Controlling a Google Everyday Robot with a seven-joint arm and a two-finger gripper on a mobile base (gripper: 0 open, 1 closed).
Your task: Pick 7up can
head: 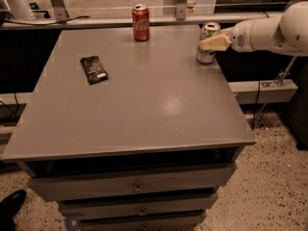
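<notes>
The 7up can (206, 56), silver-white with green markings, stands upright near the table's far right edge. My gripper (210, 43) reaches in from the right on a white arm (269, 32) and sits at the can's mid-height, overlapping its front. The can's top and bottom show above and below the gripper. The can rests on the table.
A red cola can (140, 22) stands at the back middle of the grey table (144, 109). A dark snack packet (94, 69) lies at the left. Drawers sit under the tabletop. A rail and metal posts run behind the table.
</notes>
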